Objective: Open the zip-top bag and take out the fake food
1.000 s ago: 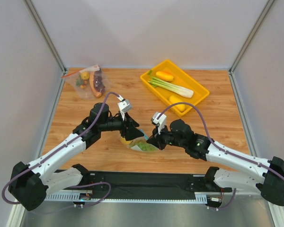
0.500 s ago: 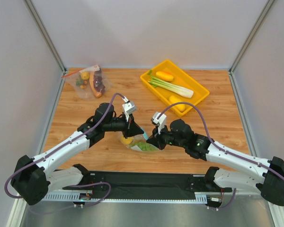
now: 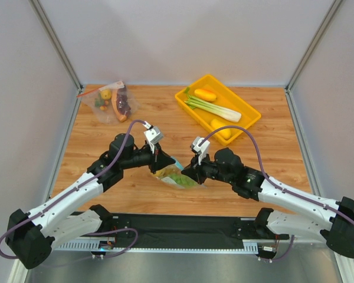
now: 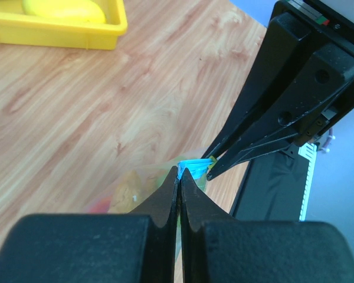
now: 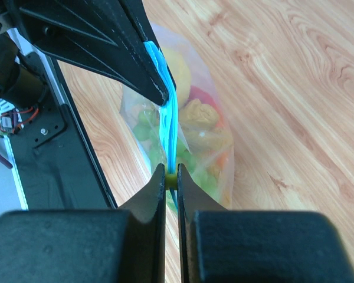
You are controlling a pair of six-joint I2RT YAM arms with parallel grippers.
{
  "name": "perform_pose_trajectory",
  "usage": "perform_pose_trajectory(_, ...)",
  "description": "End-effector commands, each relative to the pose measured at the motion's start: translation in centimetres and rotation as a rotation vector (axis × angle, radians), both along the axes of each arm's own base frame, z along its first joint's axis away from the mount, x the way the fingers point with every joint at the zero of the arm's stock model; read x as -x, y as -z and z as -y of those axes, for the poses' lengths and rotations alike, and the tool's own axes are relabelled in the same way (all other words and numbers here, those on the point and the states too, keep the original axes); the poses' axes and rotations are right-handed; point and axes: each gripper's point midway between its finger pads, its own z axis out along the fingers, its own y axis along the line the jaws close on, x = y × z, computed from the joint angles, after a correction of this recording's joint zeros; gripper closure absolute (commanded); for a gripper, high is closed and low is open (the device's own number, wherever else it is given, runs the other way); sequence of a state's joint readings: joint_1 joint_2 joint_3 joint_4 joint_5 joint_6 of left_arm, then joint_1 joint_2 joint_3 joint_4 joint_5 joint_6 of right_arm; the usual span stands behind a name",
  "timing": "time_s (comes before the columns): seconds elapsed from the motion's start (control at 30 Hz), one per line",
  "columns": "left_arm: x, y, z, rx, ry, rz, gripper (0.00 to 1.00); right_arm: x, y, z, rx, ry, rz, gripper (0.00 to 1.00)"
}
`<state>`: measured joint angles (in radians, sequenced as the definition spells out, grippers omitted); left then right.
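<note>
The zip-top bag point(image 3: 178, 178) hangs between my two grippers near the table's front middle, its light-blue zip strip point(image 5: 168, 118) stretched edge-on. The fake food point(image 5: 199, 121) shows through the plastic: yellow, lumpy orange, red and leafy green pieces. My left gripper point(image 3: 166, 166) is shut on the strip's left end point(image 4: 189, 165). My right gripper point(image 3: 189, 174) is shut on the small yellow-green slider point(image 5: 171, 178) at the other end. In each wrist view the other gripper's black fingers point(image 4: 265, 127) point(image 5: 127, 50) stand just across the bag's mouth.
A yellow tray point(image 3: 236, 96) at the back right holds a leek point(image 3: 215, 108), an orange piece point(image 3: 205, 94) and a yellow piece point(image 3: 220, 128). A second clear bag point(image 3: 109, 103) with a red-orange strip lies at the back left. A black rail point(image 3: 177, 227) runs along the near edge.
My left gripper went from open to shut on the blue strip, and its arm shifted a little left. The right gripper kept its hold.
</note>
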<state>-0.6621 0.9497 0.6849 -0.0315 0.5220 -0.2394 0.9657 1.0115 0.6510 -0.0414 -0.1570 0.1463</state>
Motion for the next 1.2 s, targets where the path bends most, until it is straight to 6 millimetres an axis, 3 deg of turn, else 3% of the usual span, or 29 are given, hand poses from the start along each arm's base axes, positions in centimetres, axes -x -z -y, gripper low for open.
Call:
perform_pose_trajectory(0.0, -3.4, -2.4, -1.8, 0.017, -0.189, 0.113, 1.00, 0.8, 1.7, 1.3, 0.046, 0.015, -0.046, 1.00)
perform_pose_trajectory(0.33, -6.6, -1.8, -5.5, -0.025, -0.454, 0.092, 1.00, 1.3, 2.2, 2.3, 0.056, 0.033, -0.061, 1.00)
perform_pose_trajectory(0.5, -7.2, -1.8, -6.3, -0.025, -0.490, 0.089, 1.00, 1.5, 2.5, 2.6, 0.062, 0.035, -0.067, 1.00)
perform_pose_trajectory(0.77, -6.0, -2.5, -4.3, 0.039, -0.350, 0.120, 1.00, 1.2, 2.4, 2.3, 0.052, 0.043, -0.065, 1.00)
perform_pose_trajectory(0.9, -2.8, -3.7, -1.9, 0.122, -0.117, 0.156, 0.98, 0.5, 1.9, 1.9, 0.042, 0.058, -0.050, 1.00)
perform_pose_trajectory(0.93, -1.6, -3.9, -1.3, 0.140, -0.040, 0.147, 0.82, 0.5, 1.8, 1.7, 0.039, 0.057, -0.048, 1.00)
perform_pose_trajectory(1.0, -0.9, -3.9, -0.7, 0.148, 0.018, 0.142, 0.66, 0.4, 1.6, 1.4, 0.033, 0.048, -0.048, 1.00)
perform_pose_trajectory(1.03, -0.2, -3.9, -0.5, 0.150, 0.062, 0.136, 0.52, 0.4, 1.7, 1.2, 0.035, 0.042, -0.051, 1.00)
perform_pose_trajectory(1.17, 0.5, -2.9, 0.1, 0.122, 0.119, 0.099, 0.34, 0.7, 1.2, 0.7, 0.010, 0.017, -0.054, 1.00)
